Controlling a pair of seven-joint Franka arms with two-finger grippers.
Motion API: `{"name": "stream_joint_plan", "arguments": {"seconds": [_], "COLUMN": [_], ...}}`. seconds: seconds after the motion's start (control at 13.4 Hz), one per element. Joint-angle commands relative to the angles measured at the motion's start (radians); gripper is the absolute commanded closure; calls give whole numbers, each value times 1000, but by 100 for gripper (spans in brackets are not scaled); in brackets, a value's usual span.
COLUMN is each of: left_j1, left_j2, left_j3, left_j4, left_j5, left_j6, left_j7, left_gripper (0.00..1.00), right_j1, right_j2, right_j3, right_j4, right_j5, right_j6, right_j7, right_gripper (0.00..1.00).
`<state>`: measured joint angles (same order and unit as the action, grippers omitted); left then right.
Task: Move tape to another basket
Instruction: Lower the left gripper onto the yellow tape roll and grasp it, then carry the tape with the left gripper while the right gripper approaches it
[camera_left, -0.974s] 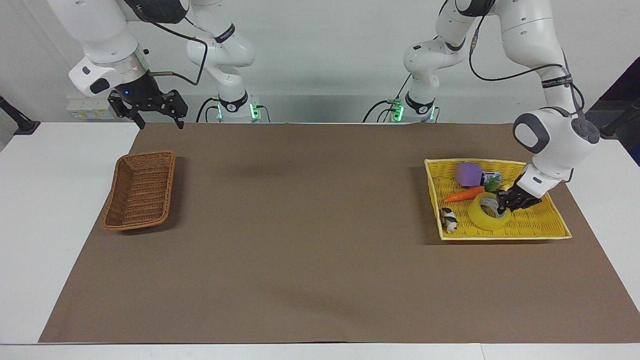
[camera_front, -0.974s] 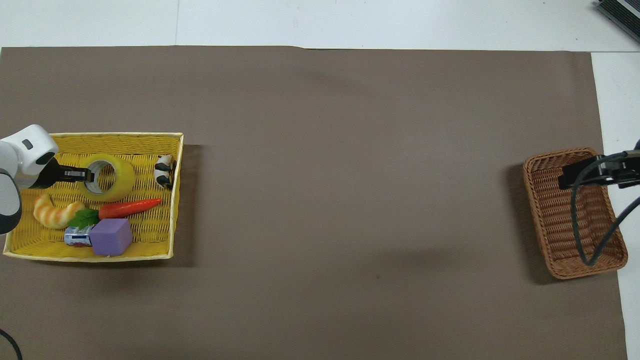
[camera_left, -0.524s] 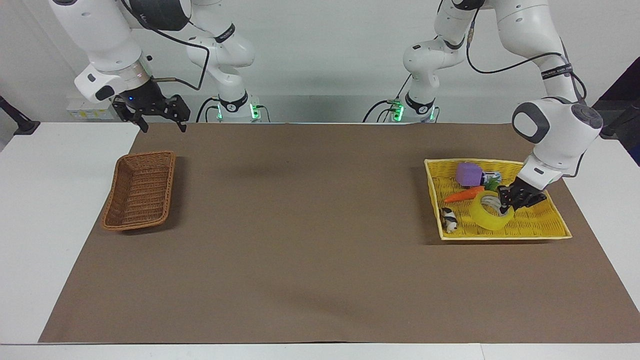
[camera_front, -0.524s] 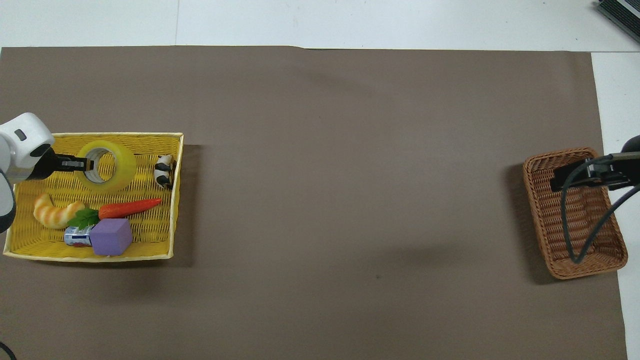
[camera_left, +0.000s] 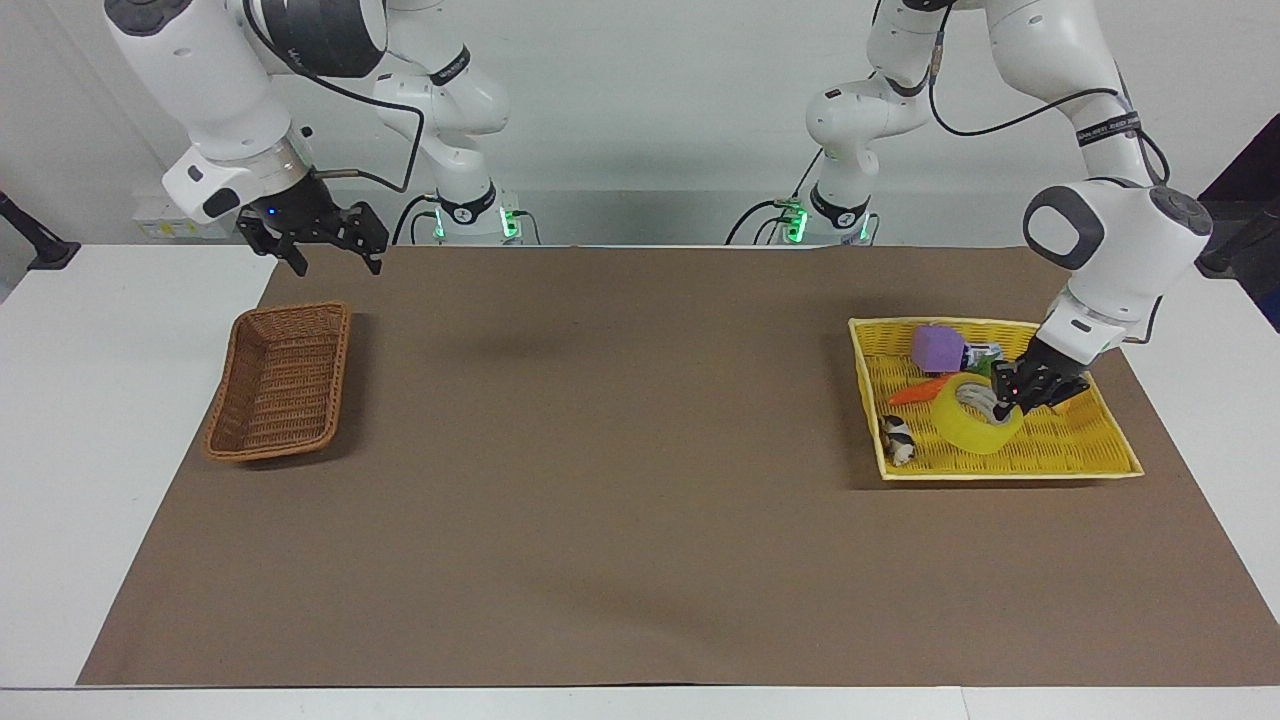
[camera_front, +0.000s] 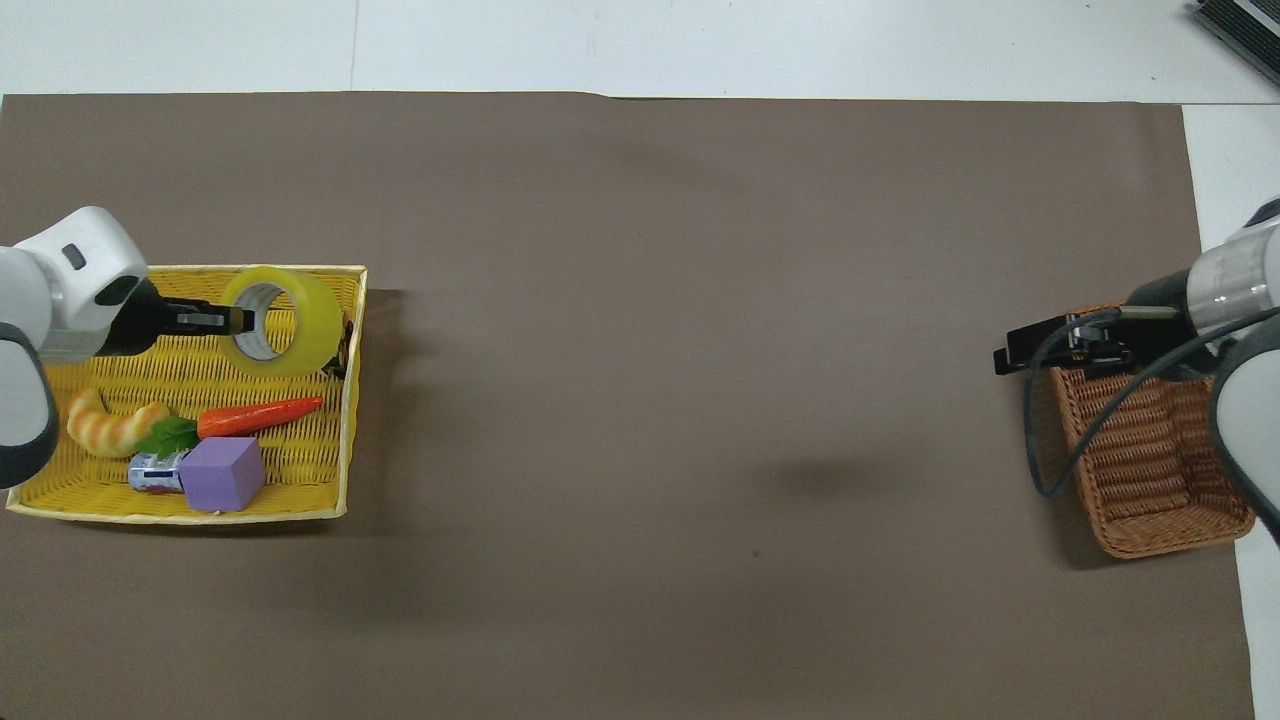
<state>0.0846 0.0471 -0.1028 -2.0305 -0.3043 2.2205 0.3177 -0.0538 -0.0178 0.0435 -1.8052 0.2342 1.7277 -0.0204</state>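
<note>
Translucent yellow, with a pale core ring, the wide roll of packing tape (camera_left: 977, 416) hangs in the facing view from the left gripper (camera_left: 1010, 398), whose jaws are clamped on the roll's wall, one inside the core and one outside. A second ago the roll lay lower, on the floor of the flat bright-yellow woven tray (camera_left: 1090, 445); now it sits higher and has drifted toward the orange toy carrot (camera_left: 912, 392) and the small black-and-white toy cow (camera_left: 897, 438). The right gripper (camera_left: 328, 247) hovers with its jaws apart above the desk near the narrow brown wicker basket (camera_left: 278, 385), and has shifted a little toward the middle since then.

From overhead, the tape (camera_front: 283, 322) has clearly travelled: it now covers most of the cow, inside the tray's (camera_front: 200, 272) corner rim, with the left gripper (camera_front: 240, 320) behind it. The right gripper (camera_front: 1040, 345) has moved out past the wicker basket's (camera_front: 1150, 480) edge, over the brown desk mat (camera_front: 640, 300).

My reading is that the lift is done and the carry toward the wicker basket has started, possibly toward a handover; the basket holds nothing so far.
</note>
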Motion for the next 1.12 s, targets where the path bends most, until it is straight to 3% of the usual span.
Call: {"name": "stream_joint_plan", "arguments": {"seconds": [0.0,0.52,1.05], "left_j1": [-119,-327,-479], "left_j2": [-18,22,33], "left_j3": [14,15,15], "left_j4": [-14,-25,-39], "left_j5": [-16,-16,-16], "left_j6": [5,93,114], "left_j7": [-144,-396,-560], "left_gripper": [100,100,100], "right_j1": [49,165,380], "right_j2": [-31,-14,58], "right_j3": [1,1,-1], "right_j4": [-95,-158,-180], "right_j5": [100,362,341], "right_j6": [113,254,467], "right_j7": [4,-76,37], "right_gripper": [0,0,0]}}
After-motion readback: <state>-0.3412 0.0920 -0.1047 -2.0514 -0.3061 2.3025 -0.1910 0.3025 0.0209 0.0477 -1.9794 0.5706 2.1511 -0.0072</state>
